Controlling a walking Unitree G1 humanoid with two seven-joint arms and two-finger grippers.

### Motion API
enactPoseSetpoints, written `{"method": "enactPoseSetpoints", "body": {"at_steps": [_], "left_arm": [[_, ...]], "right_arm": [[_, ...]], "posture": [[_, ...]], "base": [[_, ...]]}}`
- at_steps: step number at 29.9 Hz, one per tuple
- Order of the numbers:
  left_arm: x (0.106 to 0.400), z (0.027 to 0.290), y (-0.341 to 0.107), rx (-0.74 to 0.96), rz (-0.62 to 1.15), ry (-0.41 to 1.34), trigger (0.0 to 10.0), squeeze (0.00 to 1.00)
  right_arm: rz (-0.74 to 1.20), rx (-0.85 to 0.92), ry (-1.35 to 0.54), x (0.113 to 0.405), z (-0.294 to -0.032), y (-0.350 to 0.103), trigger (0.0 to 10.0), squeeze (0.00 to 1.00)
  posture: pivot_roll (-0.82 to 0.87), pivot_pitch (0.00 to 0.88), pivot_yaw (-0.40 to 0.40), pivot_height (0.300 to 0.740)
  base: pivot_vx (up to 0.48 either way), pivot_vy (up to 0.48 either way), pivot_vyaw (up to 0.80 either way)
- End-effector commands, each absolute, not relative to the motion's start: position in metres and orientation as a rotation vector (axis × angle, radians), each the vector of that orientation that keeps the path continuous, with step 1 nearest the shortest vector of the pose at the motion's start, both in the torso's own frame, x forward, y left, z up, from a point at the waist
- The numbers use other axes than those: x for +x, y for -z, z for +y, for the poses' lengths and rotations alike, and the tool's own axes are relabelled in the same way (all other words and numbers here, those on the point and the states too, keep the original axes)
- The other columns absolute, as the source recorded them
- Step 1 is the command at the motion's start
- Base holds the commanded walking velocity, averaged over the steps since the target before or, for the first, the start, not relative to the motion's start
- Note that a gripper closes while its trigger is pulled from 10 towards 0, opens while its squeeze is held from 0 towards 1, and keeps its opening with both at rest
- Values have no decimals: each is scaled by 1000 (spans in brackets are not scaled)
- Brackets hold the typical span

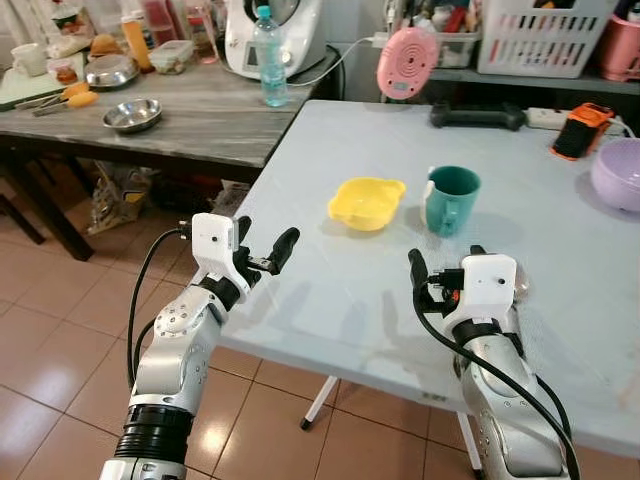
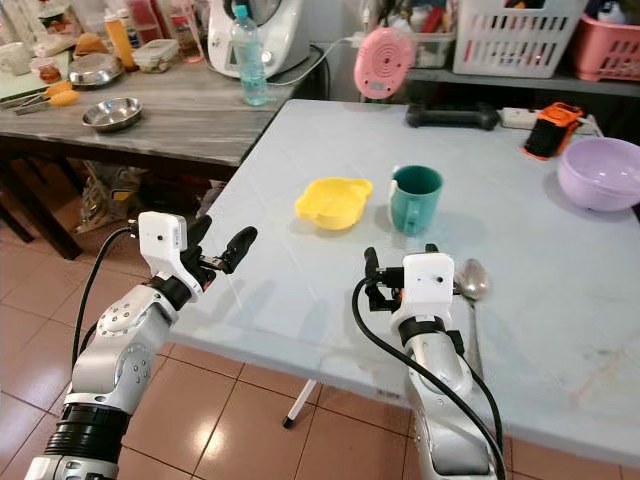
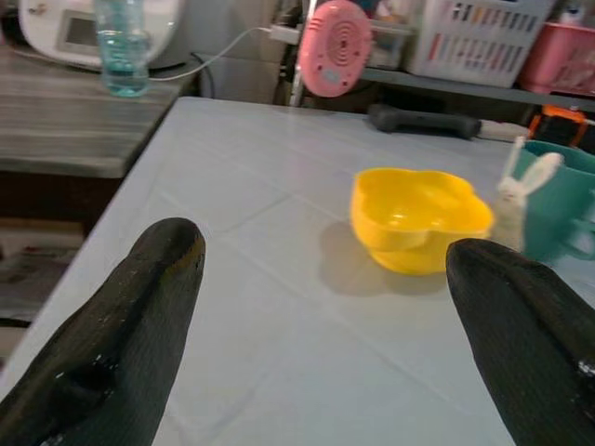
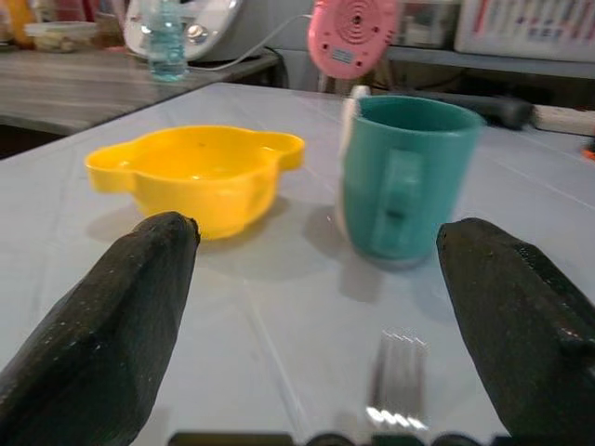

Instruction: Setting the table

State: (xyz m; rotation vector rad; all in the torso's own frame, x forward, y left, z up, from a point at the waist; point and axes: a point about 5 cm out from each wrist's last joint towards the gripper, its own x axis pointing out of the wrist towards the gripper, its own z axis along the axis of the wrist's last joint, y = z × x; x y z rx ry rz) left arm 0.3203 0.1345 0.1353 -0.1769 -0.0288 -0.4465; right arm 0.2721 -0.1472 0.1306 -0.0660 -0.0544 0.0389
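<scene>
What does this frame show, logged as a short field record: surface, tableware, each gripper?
surface: pale blue table
tableware: yellow bowl beside teal mug; spoon near the right gripper; fork tines in the right wrist view
left gripper: open, at the table's near left edge
right gripper: open, above the table, facing the mug
far right: lilac bowl

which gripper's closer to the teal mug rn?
Right. The right gripper sits over the table just in front of the teal mug. The left gripper hangs at the table's left edge, with the yellow bowl between it and the mug.
</scene>
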Motion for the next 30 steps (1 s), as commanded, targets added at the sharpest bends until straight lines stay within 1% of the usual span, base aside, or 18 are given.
{"method": "enactPoseSetpoints", "body": {"at_steps": [1,3,20,21,27,29,30], "left_arm": [[320,135,-131,-175,-7,450,10000,0],[320,134,-131,-176,-5,453,10000,0],[319,133,-129,-171,7,465,10000,0],[320,133,-129,-171,7,465,10000,0],[319,134,-128,-173,15,454,10000,0],[318,135,-128,-174,19,449,10000,0],[317,136,-128,-169,22,447,10000,0]], "right_arm": [[-68,-57,-48,272,-146,-135,10000,1000],[-67,-57,-51,272,-145,-135,10000,1000],[-61,-51,-78,273,-141,-134,10000,1000],[-61,-50,-82,273,-140,-134,10000,1000],[-65,-39,-148,270,-134,-136,10000,1000],[-63,-35,-169,268,-132,-136,10000,973],[-58,-32,-185,266,-131,-135,10000,976]], "posture": [[-64,19,100,740],[-64,19,100,740],[-61,12,99,740],[-61,9,100,740],[-63,15,98,740],[-65,17,99,740],[-63,17,101,740]], "base": [[428,0,0],[364,0,0],[328,0,-616],[375,0,0],[0,0,0],[0,0,0],[0,0,0]]}}
